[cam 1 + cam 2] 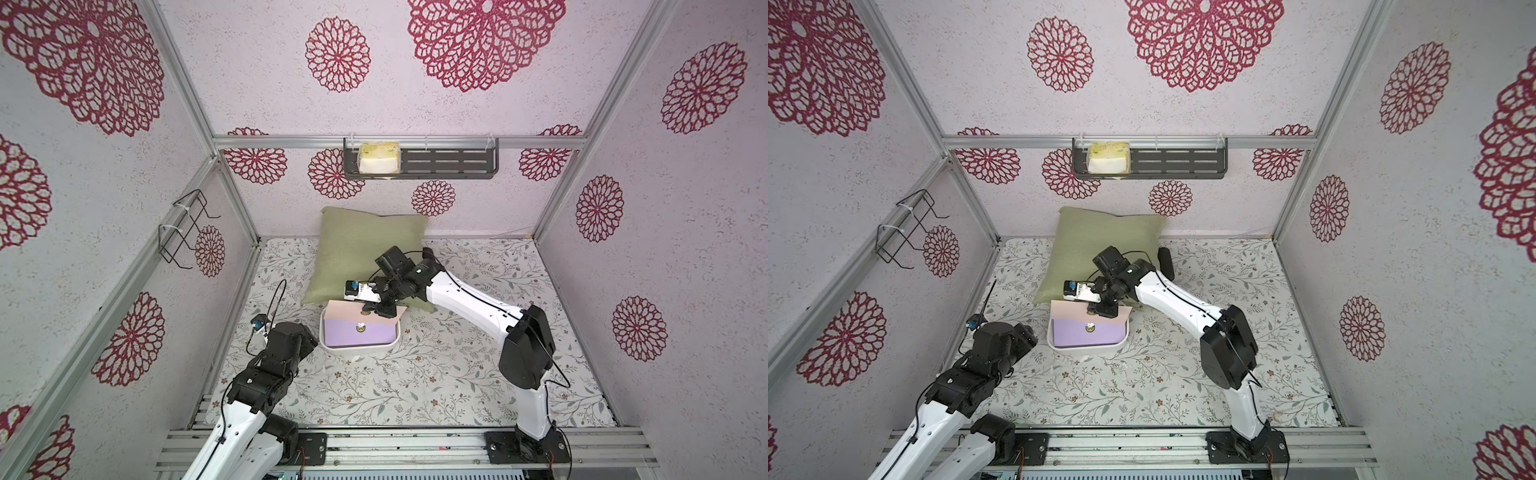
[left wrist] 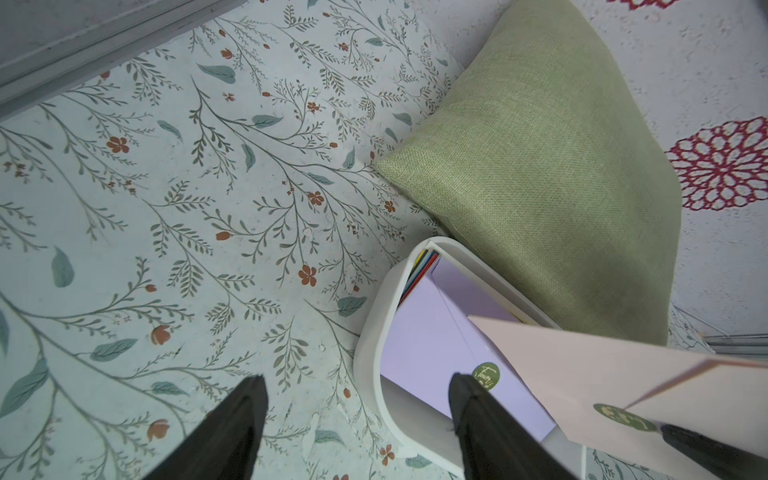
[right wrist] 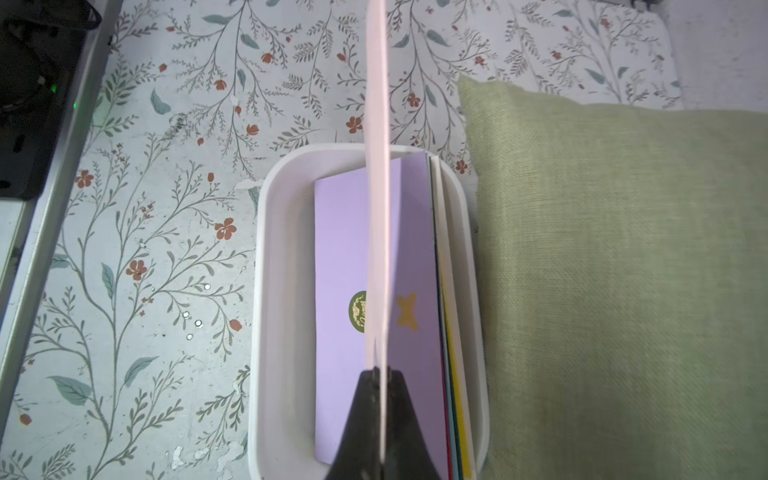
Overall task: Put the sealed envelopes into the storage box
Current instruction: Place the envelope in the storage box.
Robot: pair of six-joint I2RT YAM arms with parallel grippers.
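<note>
Right tool (image 3: 380, 371) is pressed together on the pink envelope (image 2: 582, 374), gripping it close to its round green-and-gold seal (image 2: 623, 417). From my right wrist view I see that envelope edge-on, a thin pale pink strip running straight out from the fingertips over the storage box (image 3: 286, 174). In both top views it shows as a pale, salmon-tinted rectangle tilted over the side of the box nearest the green pillow (image 1: 361, 245); I cannot tell whether its lower edge is already inside the rim. The box is white plastic with rounded corners. It sits on the floral desk (image 1: 415, 374) just beside the pillow. Inside it, the lilac envelope (image 3: 340, 249) faces up at a slant, with a green seal in gold script and a small gold butterfly mark (image 3: 406, 311) next to it. Behind it, the other envelopes (image 3: 453, 374) are packed against the wall on the pillow side, and I can see only their edges: red, dark blue, green, yellow and cream. Left tool (image 2: 357, 377) is spread wide and holds nothing. It hangs beside the box, with one finger over the desk and the other over the box's near corner.
</note>
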